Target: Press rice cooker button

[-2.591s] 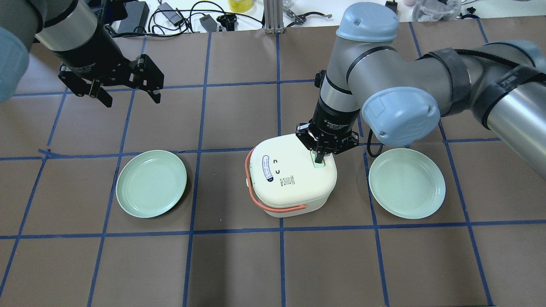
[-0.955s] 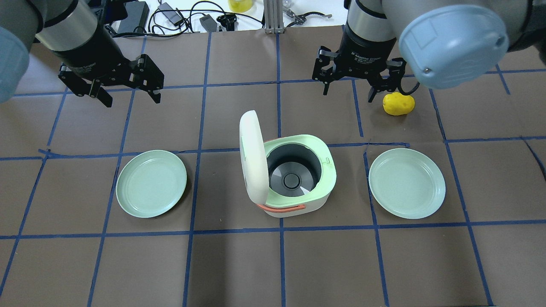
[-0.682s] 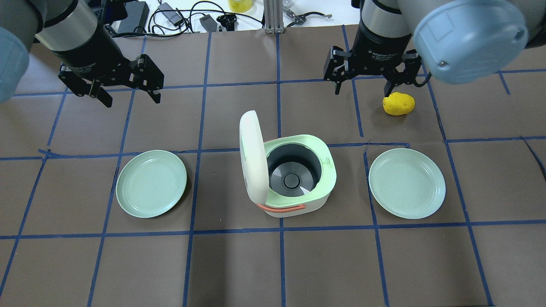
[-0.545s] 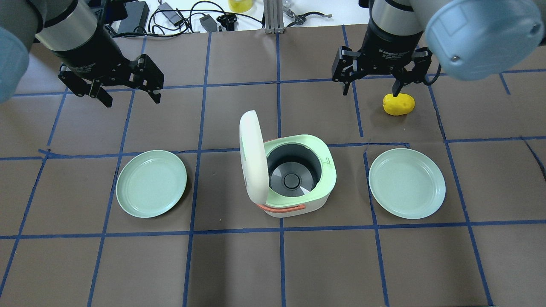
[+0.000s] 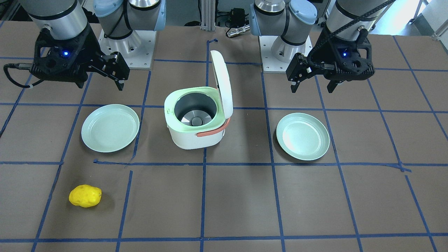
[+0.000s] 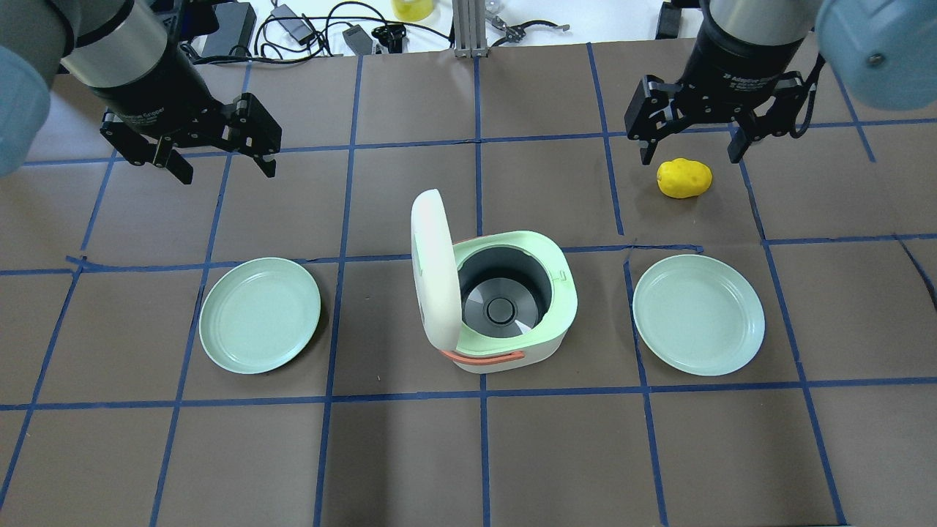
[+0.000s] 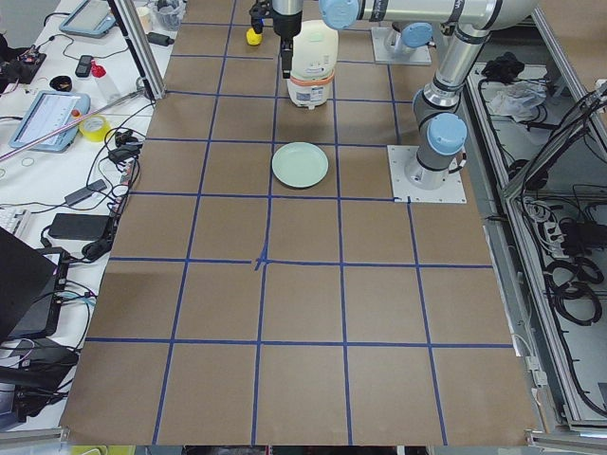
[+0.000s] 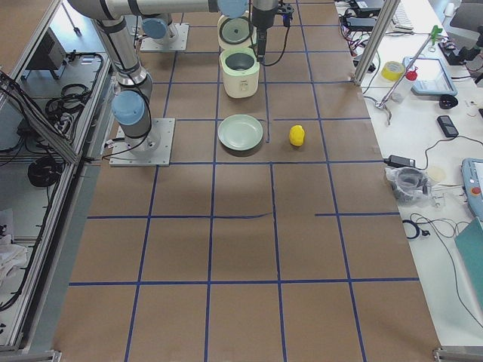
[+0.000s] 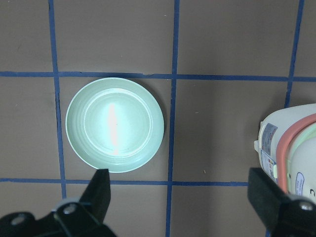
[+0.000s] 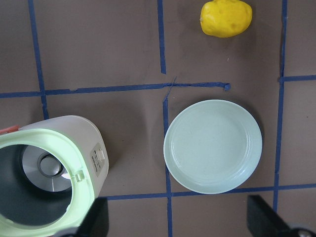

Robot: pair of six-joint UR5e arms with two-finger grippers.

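Observation:
The white rice cooker (image 6: 512, 344) stands mid-table with its lid (image 6: 433, 271) swung up and the grey inner pot (image 6: 502, 293) exposed. It also shows in the front view (image 5: 190, 134) and the right wrist view (image 10: 94, 143). Its small latch button (image 10: 79, 176) sits on the green rim. My right gripper (image 6: 689, 150) is open and empty, high above the table's far right, away from the cooker. My left gripper (image 6: 225, 173) is open and empty at the far left (image 5: 311, 89).
Two pale green plates lie beside the cooker, one on the left (image 6: 219, 344) and one on the right (image 6: 739, 344). A yellow lemon-like object (image 6: 684, 180) lies under my right gripper. Cables and tools lie past the table's far edge.
The right gripper, earlier shut with its tips on the closed cooker's button, has lifted, opened and moved far right above the yellow object. The lid has sprung open. The left arm is unchanged.

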